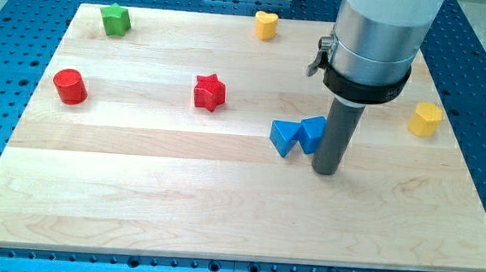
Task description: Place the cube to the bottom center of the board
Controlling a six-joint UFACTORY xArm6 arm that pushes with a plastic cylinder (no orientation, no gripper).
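Observation:
A blue cube sits a little right of the board's middle, touching a blue triangular block on its left. My tip rests on the board just right of and slightly below the blue cube, close against it. The rod and the grey arm body above hide part of the cube's right side.
A wooden board lies on a blue perforated table. A red star is left of centre, a red cylinder at the left edge, a green star at the top left, a yellow heart at the top, a yellow block at the right.

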